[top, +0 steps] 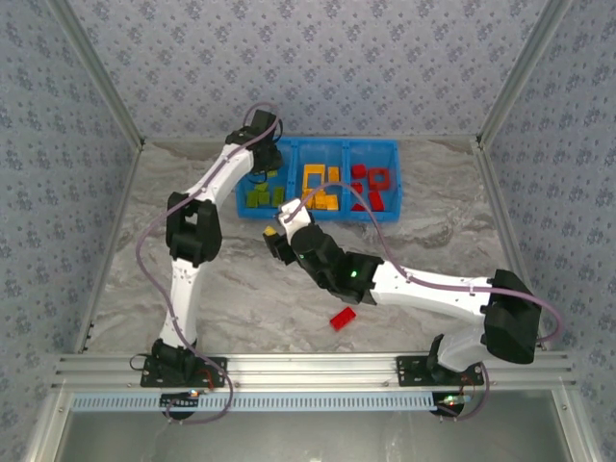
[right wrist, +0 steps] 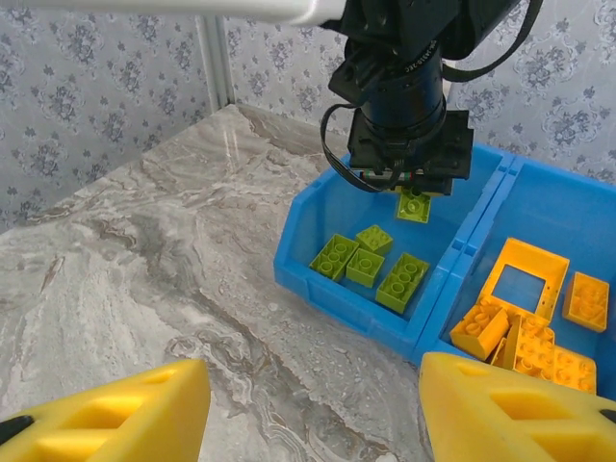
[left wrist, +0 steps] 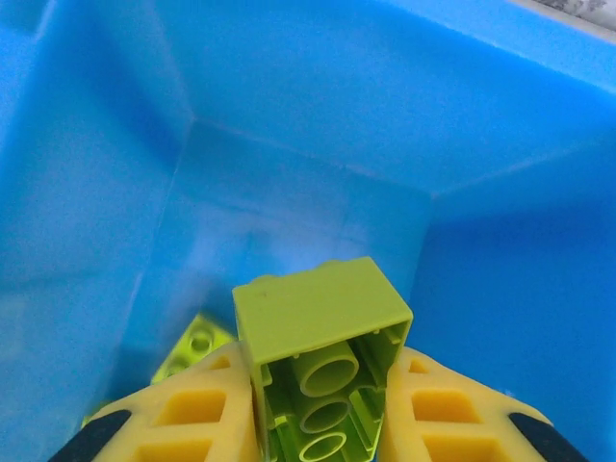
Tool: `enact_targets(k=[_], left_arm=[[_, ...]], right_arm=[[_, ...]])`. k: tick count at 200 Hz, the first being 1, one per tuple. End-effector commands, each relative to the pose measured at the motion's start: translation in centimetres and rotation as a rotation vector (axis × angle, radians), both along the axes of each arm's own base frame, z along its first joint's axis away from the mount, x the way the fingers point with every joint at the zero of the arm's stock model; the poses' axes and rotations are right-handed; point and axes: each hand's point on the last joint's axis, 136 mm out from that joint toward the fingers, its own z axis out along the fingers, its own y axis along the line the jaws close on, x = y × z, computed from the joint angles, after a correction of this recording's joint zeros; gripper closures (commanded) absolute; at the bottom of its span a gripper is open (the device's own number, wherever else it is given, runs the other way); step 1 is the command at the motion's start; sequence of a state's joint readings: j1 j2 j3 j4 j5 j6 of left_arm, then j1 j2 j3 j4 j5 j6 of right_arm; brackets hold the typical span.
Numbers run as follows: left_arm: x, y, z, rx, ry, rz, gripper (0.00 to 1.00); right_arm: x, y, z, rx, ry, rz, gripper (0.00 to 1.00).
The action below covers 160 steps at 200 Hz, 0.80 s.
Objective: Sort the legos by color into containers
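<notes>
The blue tray (top: 318, 144) stands at the back of the table with three compartments. Lime green bricks (right wrist: 371, 265) lie in its left one, orange-yellow bricks (right wrist: 525, 327) in the middle, red bricks (top: 371, 188) on the right. My left gripper (left wrist: 322, 423) hangs inside the left compartment, shut on a lime green brick (left wrist: 322, 332) held underside toward the camera; the same gripper (right wrist: 412, 188) shows from the right wrist. My right gripper (right wrist: 313, 414) is open over bare table, in front of the tray. One red brick (top: 342, 319) lies alone on the table near the front.
The marble tabletop (top: 241, 289) is ringed by patterned walls and aluminium posts (right wrist: 214, 53). The right arm's forearm (top: 423, 287) stretches across the table's middle, just behind the loose red brick.
</notes>
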<state>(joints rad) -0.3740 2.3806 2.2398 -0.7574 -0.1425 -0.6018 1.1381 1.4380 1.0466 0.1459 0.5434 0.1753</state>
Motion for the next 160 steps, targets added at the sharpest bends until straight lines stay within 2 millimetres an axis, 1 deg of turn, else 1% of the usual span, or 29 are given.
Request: enact_targets(k=[1,24,41,55,63,69,81,100,111,129,146,160], left_arm=[[1.8,-0.2,0.0,0.004,-0.028,-0.032,0.72],[2.3,-0.3,-1.8,0.007,0.003,-0.039,0.69],[2.1,-0.5,-2.7,-0.001,0.028,-0.044,0.66],[1.8,-0.5,-2.7,-0.003,0.043,-0.043,0.59],[1.6,-0.4,-2.4,-0.005,0.044,-0.045,0.56],[1.5,-0.4,-2.0,-0.006,0.042,-0.044,0.52],[1.3,-0.3,-1.0,-0.011,0.03,-0.044,0.46],[1.0,-0.3,1.1,-0.023,-0.001,-0.051,0.41],[0.8,-0.3,2.4,-0.029,-0.017,-0.055,0.41],[0.1,-0.1,5.5,-0.052,-0.054,-0.055,0.41],[-1.2,-0.4,8.9,-0.092,-0.102,-0.061,0.41],[-3.1,-1.0,12.2,-0.114,-0.158,-0.106,0.41]], right_arm=[[0.1,-1.4,0.4,0.038,0.02,-0.047,0.38],[-0.1,-2.0,-0.2,0.038,0.038,-0.056,0.38],[-0.2,-2.6,-0.8,0.035,0.057,-0.069,0.38],[-0.3,-3.1,-1.2,0.032,0.069,-0.087,0.38],[-0.3,-3.5,-1.5,0.03,0.078,-0.1,0.37],[-0.2,-3.8,-1.6,0.031,0.084,-0.113,0.36],[-0.2,-4.4,-1.9,0.032,0.101,-0.134,0.36],[-0.4,-5.4,-2.4,0.033,0.137,-0.168,0.35],[-0.7,-6.2,-2.7,0.043,0.167,-0.196,0.35],[-1.2,-8.0,-3.1,0.083,0.235,-0.272,0.35],[-2.0,-11.4,-4.4,0.132,0.36,-0.444,0.35],[-3.3,-14.4,-6.4,0.143,0.488,-0.596,0.38]])
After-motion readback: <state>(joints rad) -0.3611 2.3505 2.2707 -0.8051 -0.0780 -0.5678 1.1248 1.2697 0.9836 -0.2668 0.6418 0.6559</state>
